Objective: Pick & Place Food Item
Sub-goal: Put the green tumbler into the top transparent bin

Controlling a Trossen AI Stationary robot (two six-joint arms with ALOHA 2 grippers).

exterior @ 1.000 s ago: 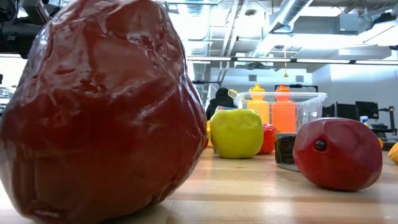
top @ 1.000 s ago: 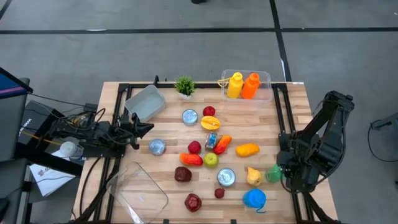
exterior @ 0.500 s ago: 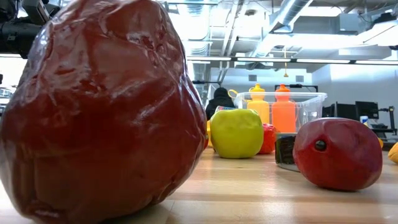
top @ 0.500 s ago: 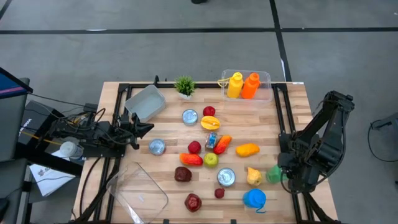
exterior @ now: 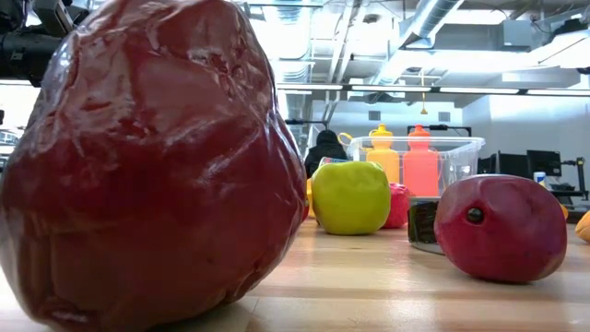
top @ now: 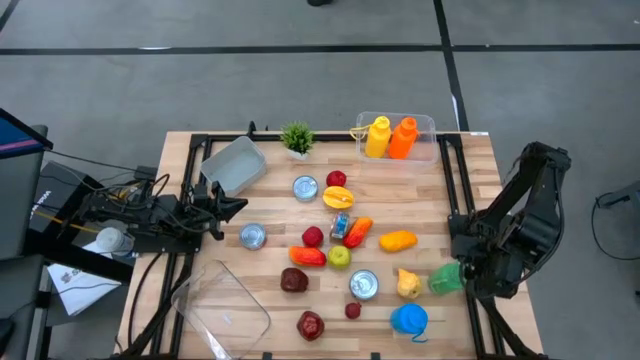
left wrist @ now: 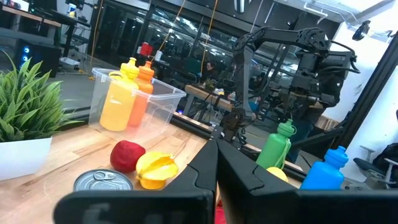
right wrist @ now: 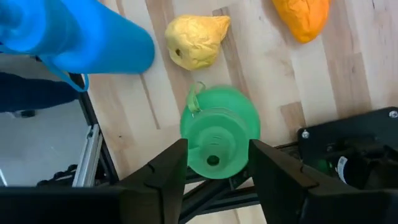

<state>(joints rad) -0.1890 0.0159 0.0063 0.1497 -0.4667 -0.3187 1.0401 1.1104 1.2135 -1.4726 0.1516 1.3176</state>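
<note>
A green bottle (top: 445, 278) stands near the table's right edge, beside a yellow pear (top: 407, 284) and a blue bottle (top: 408, 320). My right gripper (right wrist: 217, 168) reaches down over the green bottle, part open and not holding it. The left wrist view shows the green bottle (left wrist: 277, 146) roughly upright under the right arm. My left gripper (top: 235, 205) waits at the table's left edge, shut and holding nothing. Fruit and cans lie across the middle of the table. My right gripper keeps its two fingers apart above the green bottle's cap. The fingers come from above, pointing steeply down. The bottle stands roughly upright on the table.
An orange fruit (top: 398, 240) lies just left of the right arm. A clear bin (top: 428, 125) with yellow and orange bottles stands at the far edge, next to a small plant (top: 297, 137). A grey bin (top: 235, 163) and a clear container (top: 220, 305) sit at the left.
My right gripper has risen a little and shifted slightly toward the table's right edge, leaving the green bottle where it stood. The bottle stays upright on the table.
</note>
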